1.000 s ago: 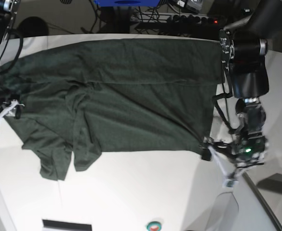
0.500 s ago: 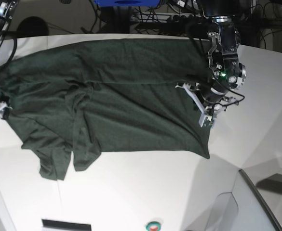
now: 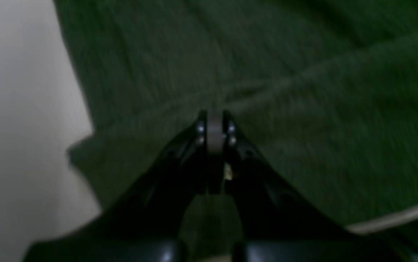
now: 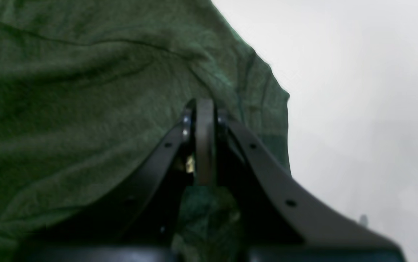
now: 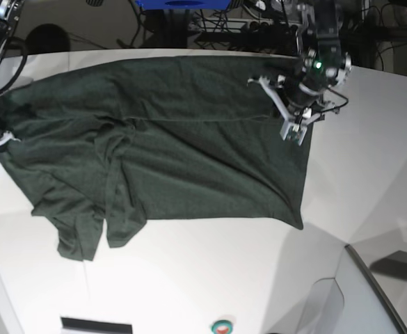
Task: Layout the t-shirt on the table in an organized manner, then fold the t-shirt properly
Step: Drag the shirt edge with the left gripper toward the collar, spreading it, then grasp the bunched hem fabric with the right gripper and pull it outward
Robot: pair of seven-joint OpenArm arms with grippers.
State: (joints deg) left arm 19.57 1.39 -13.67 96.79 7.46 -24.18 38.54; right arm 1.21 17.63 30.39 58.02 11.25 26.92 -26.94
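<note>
1. The t-shirt (image 5: 189, 139), dark green and plain, lies spread over the far half of the table (image 5: 210, 278), with its hem end at the base view's right and its sleeves and shoulder end at the left.
2. The shirt is not flat: a long crease runs across its middle, and at its near-left corner a sleeve and a flap of cloth hang down in loose bunched folds.
3. The left gripper (image 5: 295, 115) sits on the shirt's far-right part, just inside its right edge.
4. In the left wrist view the left gripper (image 3: 214, 122) has its jaws pressed together, and a ridge of green cloth (image 3: 303, 91) rises right at the tips; the picture is blurred, so a pinch on the fabric seems likely rather than certain.
5. The right gripper (image 4: 202, 109) has its jaws drawn together against the shirt's edge (image 4: 121, 109), with wrinkles running toward the tips and bare white table beside it.
6. In the base view that gripper is barely seen at the shirt's far-left corner, near the frame edge.
</note>
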